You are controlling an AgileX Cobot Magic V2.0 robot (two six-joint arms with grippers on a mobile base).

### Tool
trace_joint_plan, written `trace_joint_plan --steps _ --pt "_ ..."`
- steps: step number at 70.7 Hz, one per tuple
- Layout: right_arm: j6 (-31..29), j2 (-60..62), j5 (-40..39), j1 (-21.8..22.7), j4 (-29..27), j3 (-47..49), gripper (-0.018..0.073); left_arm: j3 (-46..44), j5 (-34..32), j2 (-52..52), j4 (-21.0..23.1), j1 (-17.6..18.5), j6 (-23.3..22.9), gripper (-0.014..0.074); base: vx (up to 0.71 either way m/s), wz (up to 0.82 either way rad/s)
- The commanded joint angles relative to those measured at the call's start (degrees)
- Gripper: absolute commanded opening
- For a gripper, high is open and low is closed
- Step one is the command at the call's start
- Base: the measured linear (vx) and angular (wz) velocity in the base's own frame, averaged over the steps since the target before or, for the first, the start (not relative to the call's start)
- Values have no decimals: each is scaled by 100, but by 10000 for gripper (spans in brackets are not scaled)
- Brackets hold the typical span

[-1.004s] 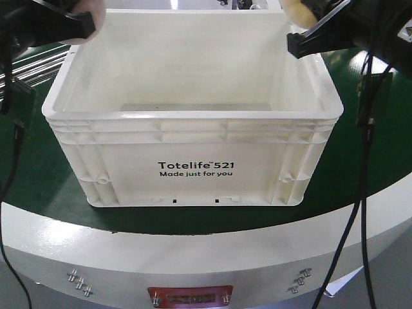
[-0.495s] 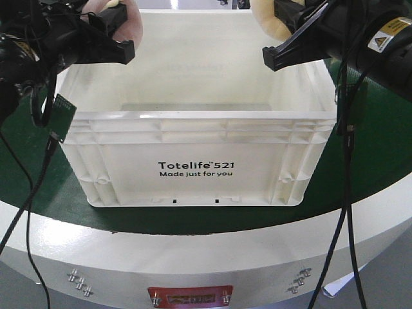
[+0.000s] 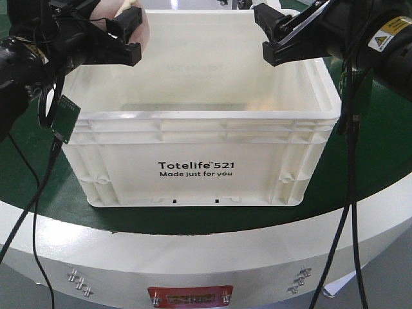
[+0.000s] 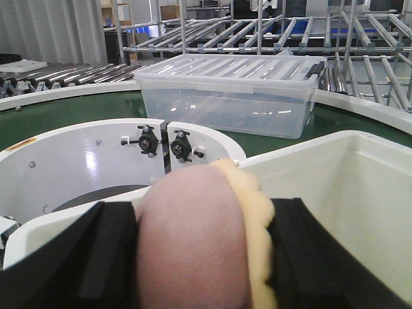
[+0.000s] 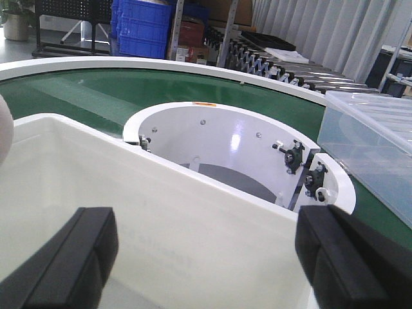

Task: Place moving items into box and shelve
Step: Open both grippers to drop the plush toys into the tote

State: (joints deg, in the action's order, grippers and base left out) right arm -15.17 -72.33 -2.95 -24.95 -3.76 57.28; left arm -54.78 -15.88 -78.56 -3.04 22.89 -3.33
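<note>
The cream-white box point(image 3: 193, 117), printed "Totelife 521", stands on the green belt in front of me. My left gripper point(image 3: 132, 33) hovers over its back-left corner, shut on the brownish-pink plush toy point(image 3: 143, 29). In the left wrist view the toy point(image 4: 190, 244) fills the gap between the black fingers point(image 4: 106, 257), a cream fringe on its right side. My right gripper point(image 3: 267, 33) is open above the back-right corner, nothing between its fingers point(image 5: 71, 264). A faint yellow patch point(image 3: 261, 102) shows low inside the box. The box's inner wall point(image 5: 193, 212) lies below the right gripper point(image 5: 206, 264).
A clear lidded plastic bin point(image 4: 232, 90) sits on the green belt point(image 3: 376, 161) behind the box. A white round hub point(image 5: 238, 148) is at the belt's centre. Blue bins point(image 5: 145, 26) and roller racks point(image 4: 257, 26) stand beyond. Cables hang from both arms.
Both grippers moved in over the box. The right gripper opened and the yellow plush it held is gone from its jaws. The left gripper still holds the pink toy.
</note>
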Motion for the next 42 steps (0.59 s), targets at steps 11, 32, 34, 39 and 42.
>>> trace_joint_plan --steps 11,32,34,39,42 --pt "21 147 -521 0 4 180 605 -232 -539 195 39 37 -7 536 0 0" --pt "21 147 -521 0 4 180 578 -232 -795 195 39 32 11 536 0 0" --pt "21 147 -521 0 4 180 578 -232 -848 195 39 32 11 536 0 0" --pt "21 147 -516 0 4 180 578 -232 -893 201 39 32 -6 536 0 0" --pt "21 147 -516 0 4 180 578 -232 -893 201 39 32 -30 536 0 0"
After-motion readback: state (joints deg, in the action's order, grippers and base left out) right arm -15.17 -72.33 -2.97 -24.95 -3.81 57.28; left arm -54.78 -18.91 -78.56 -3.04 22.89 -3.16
